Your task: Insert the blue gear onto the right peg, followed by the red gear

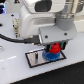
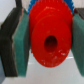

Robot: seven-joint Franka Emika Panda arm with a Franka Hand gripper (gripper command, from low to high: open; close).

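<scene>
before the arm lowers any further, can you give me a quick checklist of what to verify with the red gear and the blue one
1. Small round red plastic gear held between the gripper pads: ok, teal pads press on both sides.
2. Red gear's centre hole unobstructed: ok, open in the wrist view.
3. Wider round blue plastic gear already on the grey black-rimmed plate: ok, it sits under the red gear.
4. Blue gear fully seated on its peg: cannot tell, peg hidden.
5. Red hole lined up over the peg: cannot tell.
6. Red gear level in the grip: cannot tell.
</scene>
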